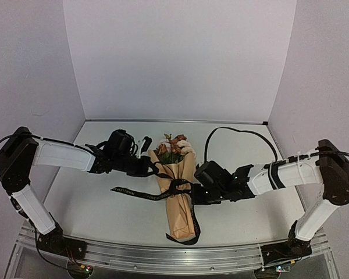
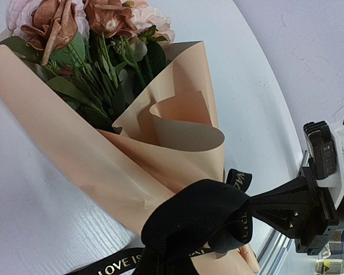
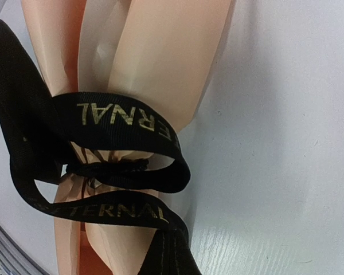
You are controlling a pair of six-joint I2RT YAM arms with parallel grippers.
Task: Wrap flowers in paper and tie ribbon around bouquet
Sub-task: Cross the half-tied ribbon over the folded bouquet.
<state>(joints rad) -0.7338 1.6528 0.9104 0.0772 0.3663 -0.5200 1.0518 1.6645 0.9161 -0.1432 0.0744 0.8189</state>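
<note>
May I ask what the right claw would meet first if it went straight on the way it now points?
Probably the ribbon looped round the bouquet, just ahead; depth is unclear.

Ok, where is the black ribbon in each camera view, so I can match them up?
Top external: ribbon knotted around the paper at picture centre, tails running left and toward the near edge.
Left wrist: bottom centre, ribbon looped over the paper.
Right wrist: centre left, lettered ribbon bands circling the paper.
Shared landmark: the tan paper cone it is tied around.
</note>
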